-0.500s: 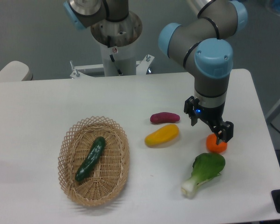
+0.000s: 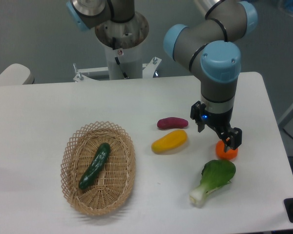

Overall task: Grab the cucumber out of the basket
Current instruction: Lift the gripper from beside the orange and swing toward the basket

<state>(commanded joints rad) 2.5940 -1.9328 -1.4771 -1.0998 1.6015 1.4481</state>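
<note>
From where the camera stands, the cucumber [image 2: 94, 166] lies slantwise on the floor of the basket [image 2: 71, 150], its lower end toward the near left and its upper end pointing up and right. The basket sits on the left half of the white table [image 2: 49, 107]. Well apart from it, over on the right side, the arm [image 2: 218, 58] reaches down with its end effector [image 2: 217, 131] hanging above the table, fingers spread and nothing between them. One fingertip [image 2: 233, 138] hangs well above the orange fruit [image 2: 226, 151]; the other is near the purple sweet potato [image 2: 172, 123]. A yellow fruit [image 2: 169, 140] lies just below the sweet potato, between the basket and the end effector. A bok choy [image 2: 213, 180] rests nearer the front edge, its leafy top just under the orange fruit and its white stem pointing down and left.
</note>
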